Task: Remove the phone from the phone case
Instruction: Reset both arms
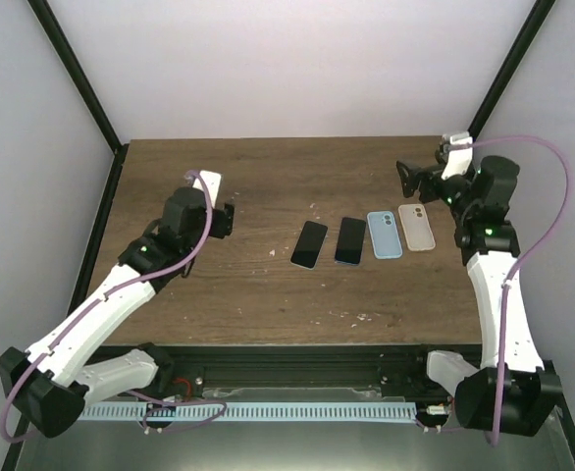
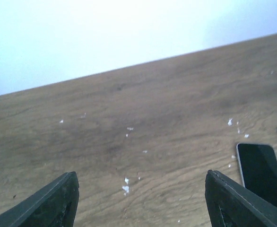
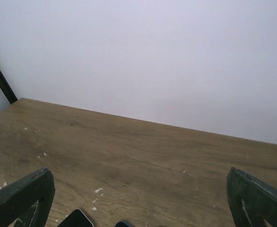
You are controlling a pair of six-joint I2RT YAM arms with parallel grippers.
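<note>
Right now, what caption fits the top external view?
Dark phones, blue case, beige case in a row; left gripper and right gripper open.

Left tool, right tool: both spread wide.

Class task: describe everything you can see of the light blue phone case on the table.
The blue case is pale, rounded-cornered, plastic-looking, with a camera cutout at its far end. It lies flat on the table, in a row between a dark phone and a beige case, close beside both; contact cannot be told. Nothing grips it.
</note>
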